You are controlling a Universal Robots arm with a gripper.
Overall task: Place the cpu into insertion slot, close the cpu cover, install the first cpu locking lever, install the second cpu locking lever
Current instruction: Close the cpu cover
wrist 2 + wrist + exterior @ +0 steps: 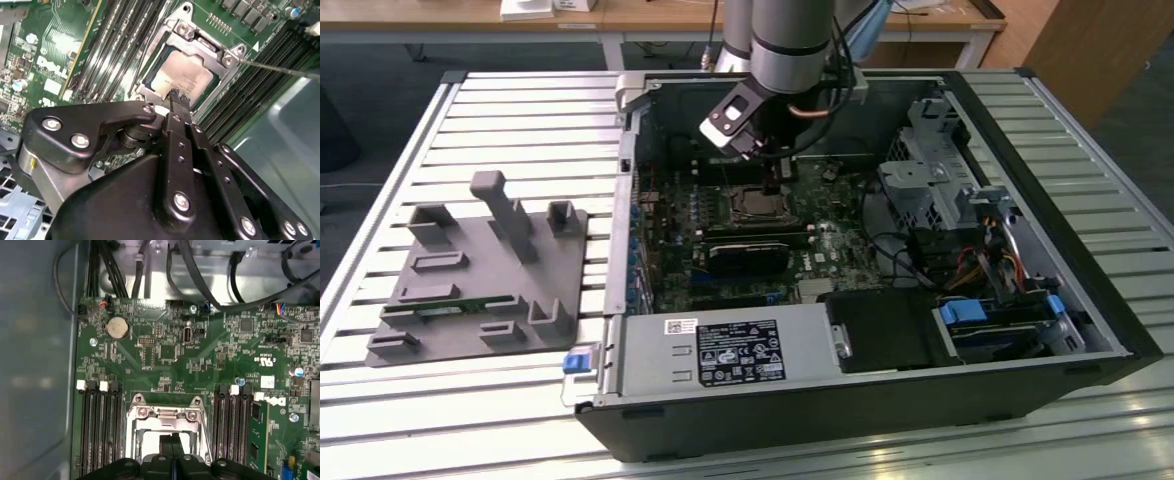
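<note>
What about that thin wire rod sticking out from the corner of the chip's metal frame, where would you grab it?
Probably its free straight stretch, away from the corner of the cpu cover, which screws crowd. The locking lever is a thin bare rod running out over the long black slots, so the gripper would best come from above and close across it.

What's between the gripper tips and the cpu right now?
Nothing. In the second wrist view the shut gripper sits right over the edge of the cpu, inside the window of the cpu cover.
</note>
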